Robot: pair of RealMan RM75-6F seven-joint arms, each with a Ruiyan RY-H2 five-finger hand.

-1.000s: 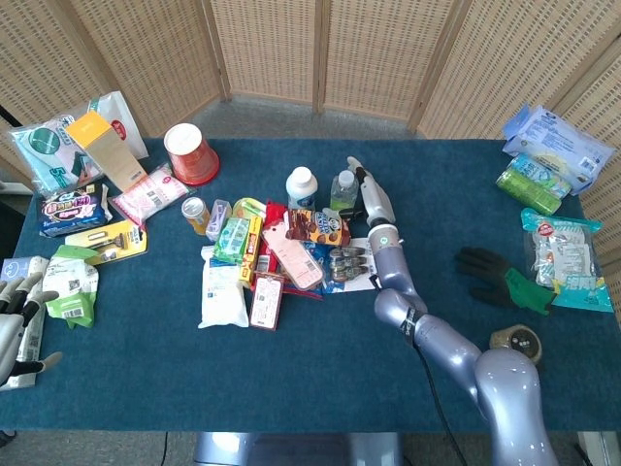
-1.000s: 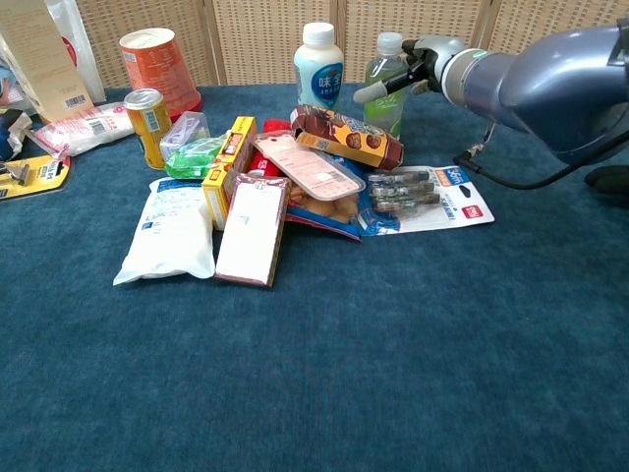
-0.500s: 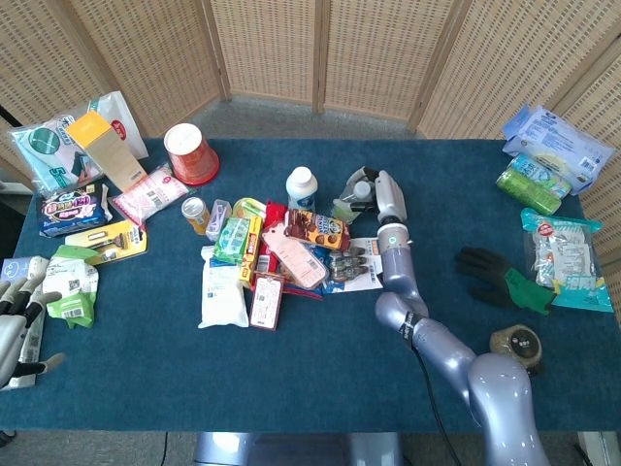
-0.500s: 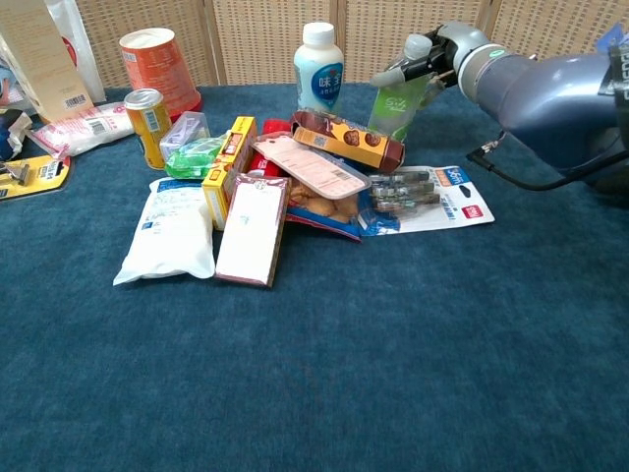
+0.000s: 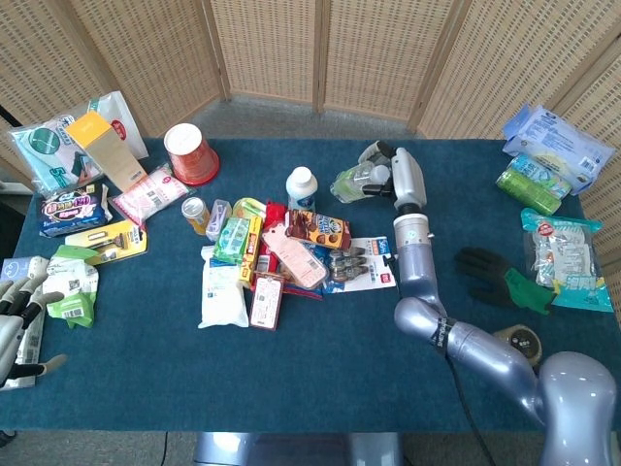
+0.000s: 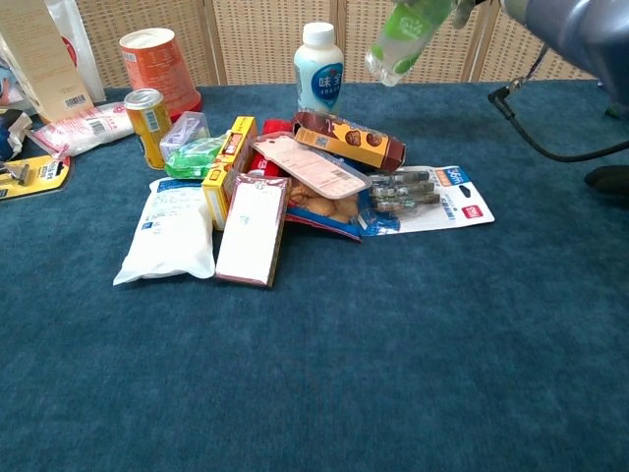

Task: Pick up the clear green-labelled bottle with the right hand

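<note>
The clear green-labelled bottle (image 5: 351,184) is off the table, tilted, gripped by my right hand (image 5: 391,176) above the far side of the pile. In the chest view the bottle (image 6: 403,35) hangs at the top edge, its base pointing down-left, and the hand holding it is mostly cut off by the frame. My right forearm (image 5: 412,243) reaches forward nearly level over the table. My left hand (image 5: 15,325) lies at the table's near left corner, fingers apart, holding nothing.
A white blue-labelled bottle (image 5: 301,186) stands just left of the lifted bottle. Below lies a pile of snack packs (image 6: 314,177) and a battery card (image 6: 432,197). An orange cup (image 5: 190,152), a can (image 5: 195,215) and a black glove (image 5: 490,275) are nearby.
My right hand closed around the green-labelled bottle, tipped it and lifted it up and to the right off the table. The left hand stayed put.
</note>
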